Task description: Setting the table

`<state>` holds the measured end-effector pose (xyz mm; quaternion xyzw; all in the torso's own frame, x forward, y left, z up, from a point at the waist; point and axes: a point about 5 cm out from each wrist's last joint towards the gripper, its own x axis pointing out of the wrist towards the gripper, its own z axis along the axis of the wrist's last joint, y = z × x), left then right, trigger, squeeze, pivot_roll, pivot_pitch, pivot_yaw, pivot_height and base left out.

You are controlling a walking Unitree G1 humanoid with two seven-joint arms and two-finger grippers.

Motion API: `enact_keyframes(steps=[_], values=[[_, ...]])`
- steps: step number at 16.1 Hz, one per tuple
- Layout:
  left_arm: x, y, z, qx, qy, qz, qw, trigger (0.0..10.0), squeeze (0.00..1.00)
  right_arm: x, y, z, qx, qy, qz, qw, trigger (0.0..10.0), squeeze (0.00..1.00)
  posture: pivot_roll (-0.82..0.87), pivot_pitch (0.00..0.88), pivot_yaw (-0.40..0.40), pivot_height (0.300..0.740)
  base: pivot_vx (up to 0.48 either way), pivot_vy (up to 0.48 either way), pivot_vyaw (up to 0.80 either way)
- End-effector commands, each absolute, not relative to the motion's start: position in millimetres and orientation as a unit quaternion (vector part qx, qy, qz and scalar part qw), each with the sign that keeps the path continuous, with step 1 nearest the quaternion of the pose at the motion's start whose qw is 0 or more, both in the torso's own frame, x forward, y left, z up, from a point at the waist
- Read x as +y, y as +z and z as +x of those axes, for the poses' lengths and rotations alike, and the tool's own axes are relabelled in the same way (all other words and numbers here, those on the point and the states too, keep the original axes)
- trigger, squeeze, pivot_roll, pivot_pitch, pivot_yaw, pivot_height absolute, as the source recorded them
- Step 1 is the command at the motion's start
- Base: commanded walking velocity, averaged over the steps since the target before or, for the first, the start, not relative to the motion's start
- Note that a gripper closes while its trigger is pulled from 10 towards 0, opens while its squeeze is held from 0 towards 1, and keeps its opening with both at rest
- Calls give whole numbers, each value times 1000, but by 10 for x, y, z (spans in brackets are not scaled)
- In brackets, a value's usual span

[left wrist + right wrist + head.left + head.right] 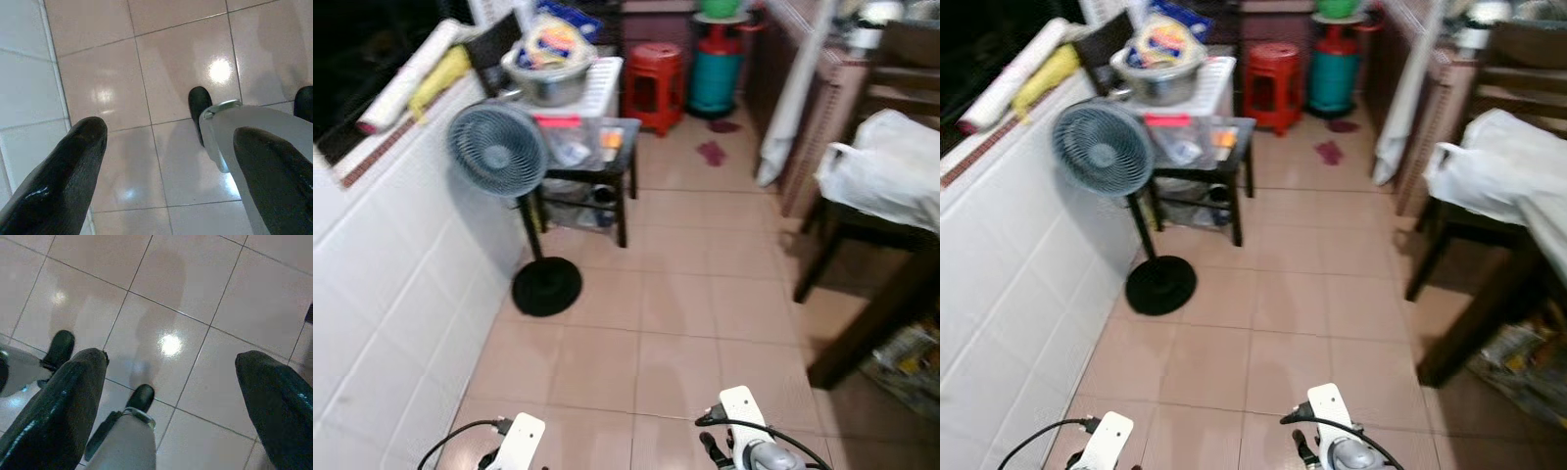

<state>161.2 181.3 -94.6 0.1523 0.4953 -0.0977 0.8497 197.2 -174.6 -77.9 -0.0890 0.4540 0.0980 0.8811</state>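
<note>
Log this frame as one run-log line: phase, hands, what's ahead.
phase: walking, nothing carried | left hand: open, empty, over floor | right hand: open, empty | ahead: standing fan, metal bowl on side table, red stool

table: cut off at right edge | shelf contents: blurred, unidentifiable

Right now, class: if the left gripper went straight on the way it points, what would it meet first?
Most likely the floor tiles: the left gripper points down, fingers apart, nothing between.

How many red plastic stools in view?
1: the red stool stands on the tiled floor at the far end, between the black side table and the teal gas cylinder. Others may be hidden.
</note>
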Motion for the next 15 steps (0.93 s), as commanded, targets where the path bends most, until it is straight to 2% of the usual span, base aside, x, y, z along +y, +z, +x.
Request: enact_keyframes(steps=[1,15], values=[[1838,-944,1611,497,-102,160,847,10000,0,-1705,-776,1992,456,94,-78,882,10000,0,-34,0,6,740,0,0,0],[1818,-931,1644,488,-91,151,855,10000,0,-1692,-772,2001,455,100,-83,881,10000,0,-32,0,9,740,0,0,0]])
